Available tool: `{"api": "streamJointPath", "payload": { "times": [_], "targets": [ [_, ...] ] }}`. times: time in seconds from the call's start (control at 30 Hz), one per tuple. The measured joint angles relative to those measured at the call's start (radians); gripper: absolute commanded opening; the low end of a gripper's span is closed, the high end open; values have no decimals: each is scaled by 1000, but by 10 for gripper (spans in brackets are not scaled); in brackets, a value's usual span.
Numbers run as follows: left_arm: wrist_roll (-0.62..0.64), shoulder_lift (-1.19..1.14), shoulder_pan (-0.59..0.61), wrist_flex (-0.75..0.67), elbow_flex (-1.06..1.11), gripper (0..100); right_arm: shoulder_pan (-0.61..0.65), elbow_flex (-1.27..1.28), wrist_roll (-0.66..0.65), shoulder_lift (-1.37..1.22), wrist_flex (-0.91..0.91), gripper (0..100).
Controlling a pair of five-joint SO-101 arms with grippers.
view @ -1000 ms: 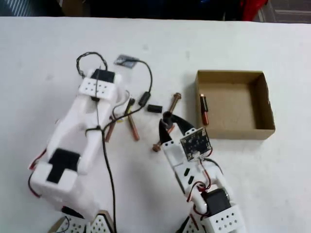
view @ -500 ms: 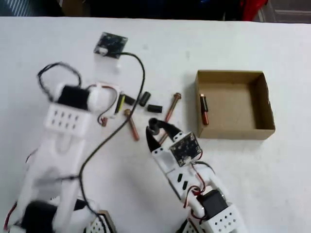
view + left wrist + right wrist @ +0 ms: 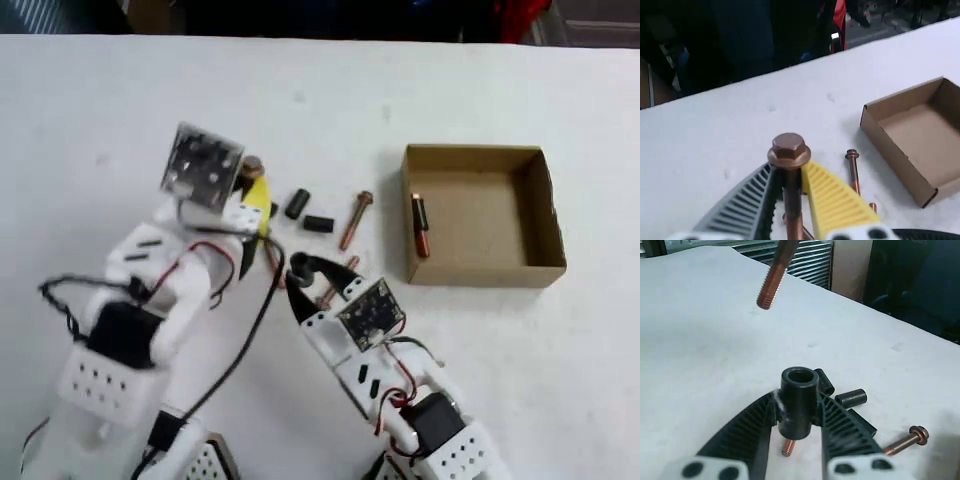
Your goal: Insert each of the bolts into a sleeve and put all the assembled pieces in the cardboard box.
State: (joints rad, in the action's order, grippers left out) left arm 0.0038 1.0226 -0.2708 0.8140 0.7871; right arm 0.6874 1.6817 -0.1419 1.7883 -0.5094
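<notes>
My left gripper [image 3: 788, 176] is shut on a copper bolt [image 3: 789, 151] with its hex head up and its shank between the grey and yellow fingers. In the high view this gripper [image 3: 255, 190] is left of the centre. My right gripper [image 3: 799, 405] is shut on an upright black sleeve [image 3: 799, 396] with its bore facing up. The held bolt's threaded end [image 3: 771, 284] hangs above and off to one side of that sleeve. The right gripper [image 3: 304, 276] sits a little right of the left one. In the cardboard box [image 3: 545, 215] lies one assembled piece [image 3: 420, 226].
Two loose black sleeves [image 3: 297, 203] [image 3: 318, 223] and a bolt [image 3: 355, 220] lie between the grippers and the box. Another bolt [image 3: 336, 285] pokes out beside the right gripper. A black cable [image 3: 240, 350] trails across the table by the left arm.
The left arm has lifted a bolt off the table and turned it upright. The right gripper has moved left with the sleeve, towards the left gripper.
</notes>
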Motion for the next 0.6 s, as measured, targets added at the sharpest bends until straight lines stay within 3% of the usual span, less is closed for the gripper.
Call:
{"api": "streamJointPath", "payload": {
  "times": [0.27,0.6],
  "targets": [
    [166,206,-17,-80,130,22,6,0,2,0,58,17],
    [184,330,-141,-192,292,22,6,0,2,0,60,17]
  ]
}}
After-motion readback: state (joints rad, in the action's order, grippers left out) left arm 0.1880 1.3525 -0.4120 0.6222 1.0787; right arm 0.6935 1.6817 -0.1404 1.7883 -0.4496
